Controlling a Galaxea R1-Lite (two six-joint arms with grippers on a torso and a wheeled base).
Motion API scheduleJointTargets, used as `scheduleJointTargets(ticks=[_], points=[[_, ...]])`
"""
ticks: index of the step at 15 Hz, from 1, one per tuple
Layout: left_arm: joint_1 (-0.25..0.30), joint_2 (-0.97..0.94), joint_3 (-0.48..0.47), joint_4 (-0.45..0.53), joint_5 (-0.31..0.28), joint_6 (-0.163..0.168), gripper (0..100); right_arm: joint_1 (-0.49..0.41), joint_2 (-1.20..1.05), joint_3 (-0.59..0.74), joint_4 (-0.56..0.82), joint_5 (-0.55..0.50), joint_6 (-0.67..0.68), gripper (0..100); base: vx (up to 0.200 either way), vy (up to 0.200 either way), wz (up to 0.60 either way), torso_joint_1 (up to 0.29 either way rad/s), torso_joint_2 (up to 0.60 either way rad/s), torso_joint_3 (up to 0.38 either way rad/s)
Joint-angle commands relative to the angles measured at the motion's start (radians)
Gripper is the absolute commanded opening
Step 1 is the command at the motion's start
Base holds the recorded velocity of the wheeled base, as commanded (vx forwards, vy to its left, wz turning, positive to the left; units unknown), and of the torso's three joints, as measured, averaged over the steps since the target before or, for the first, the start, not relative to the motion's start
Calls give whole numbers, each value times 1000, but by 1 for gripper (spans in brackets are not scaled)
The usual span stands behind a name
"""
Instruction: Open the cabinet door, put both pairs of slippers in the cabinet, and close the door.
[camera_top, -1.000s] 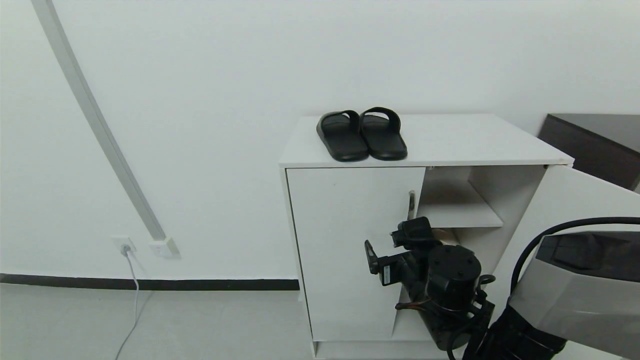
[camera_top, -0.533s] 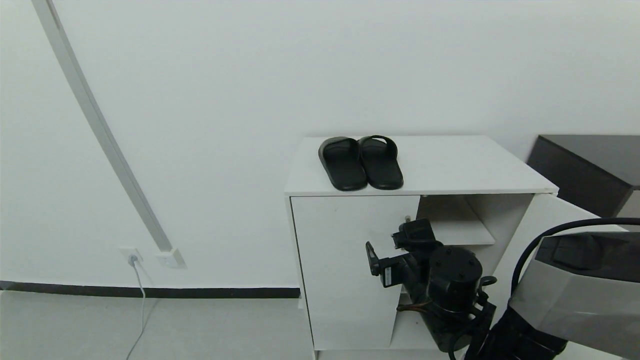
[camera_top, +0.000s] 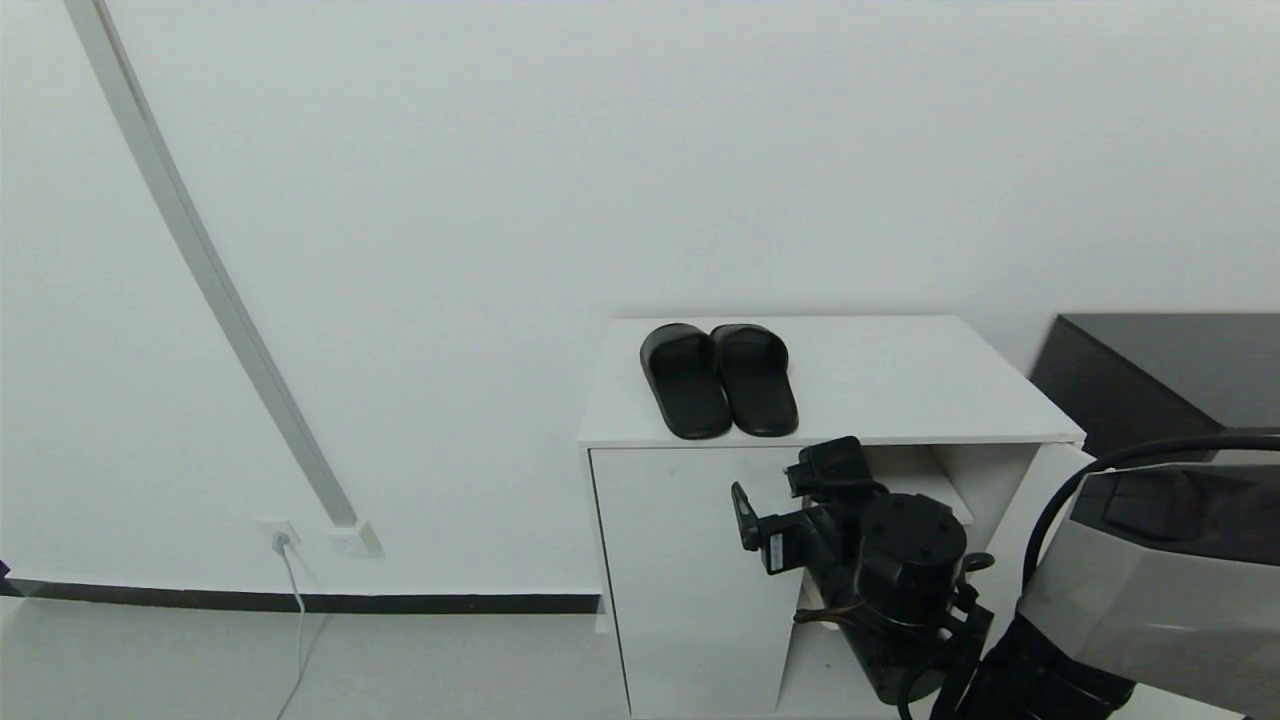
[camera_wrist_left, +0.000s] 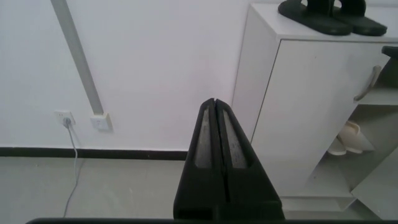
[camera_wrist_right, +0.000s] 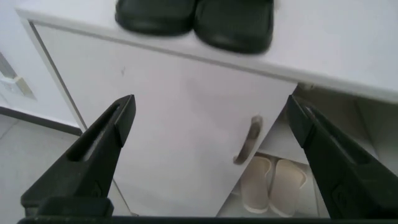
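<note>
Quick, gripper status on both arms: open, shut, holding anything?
Left gripper: shut, holding nothing.
Right gripper: open, empty, in front of the closed cabinet door, below the black slippers.

No text, number or sign can be read; the small white sticker (camera_top: 773, 553) on the right arm (camera_top: 905, 560) is too small to make out.

Right gripper (camera_wrist_right: 209, 102) with fingers (camera_wrist_right: 102, 143) spread wide (left gripper (camera_wrist_left: 214, 107) pressed together).
</note>
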Motion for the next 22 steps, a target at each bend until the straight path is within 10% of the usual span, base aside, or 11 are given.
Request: scheduleJointTargets(ticks=[1,8,18,22], points=[[0,1,0,0,0,0,0,-2,1,-1,-4,8,-3,100,0,0,0,276,-608,-334],[0,1,0,0,-1,7,0,-3,-19,-41,-11,31,-62,100,0,0,0,39,-85,-46],[0,1,2,1,-4,15,0,-12,-148,-373,703,32,170,100,0,0,0,0,0,0],[0,1,2,0,-1,15,0,-14,-146,-400,729,32,192,100,0,0,0,0,0,0]])
